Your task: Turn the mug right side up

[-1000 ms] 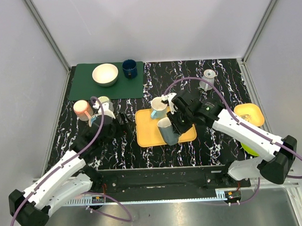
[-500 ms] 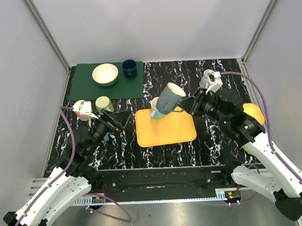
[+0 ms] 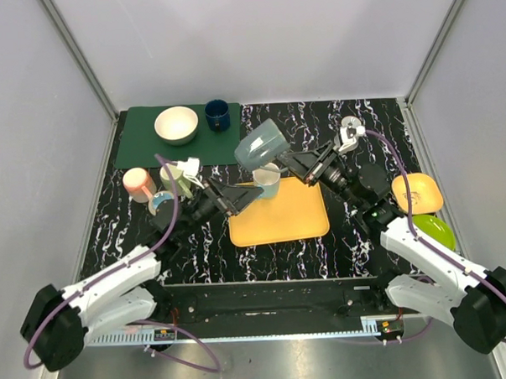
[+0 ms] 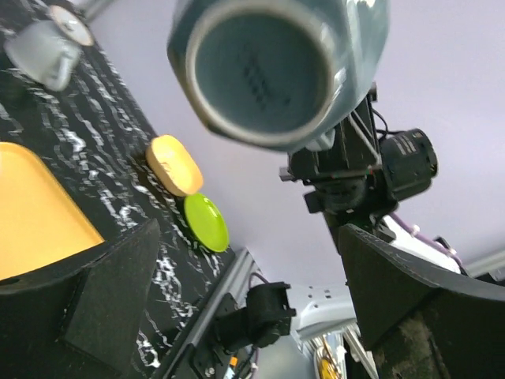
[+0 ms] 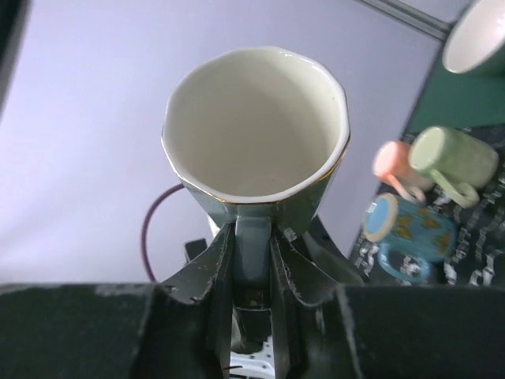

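A grey-blue mug [image 3: 261, 145] with a cream inside [image 5: 256, 126] hangs tilted in the air over the far left corner of the orange tray [image 3: 292, 221]. My right gripper [image 3: 290, 162] is shut on its handle [image 5: 254, 237], with a finger on each side. The mug's mouth faces the right wrist camera. Its base [image 4: 264, 75] faces the left wrist camera. My left gripper [image 3: 233, 199] is open and empty, just below and left of the mug, over the tray's left edge. Its fingers [image 4: 110, 292] stand wide apart.
A light blue mug [image 3: 268, 180] stands upright on the tray's far edge. Pink [image 3: 138, 183], green [image 3: 175, 177] and blue [image 3: 160, 202] mugs sit at the left. A white bowl [image 3: 176, 124] and navy cup [image 3: 217, 115] are on the green mat [image 3: 142, 144]. Yellow [image 3: 416, 192] and green [image 3: 433, 229] plates lie right.
My right gripper has lifted the grey-blue mug off the tray and carried it up and left, turning it. My left arm has swung right, and its open gripper now points at the mug's base.
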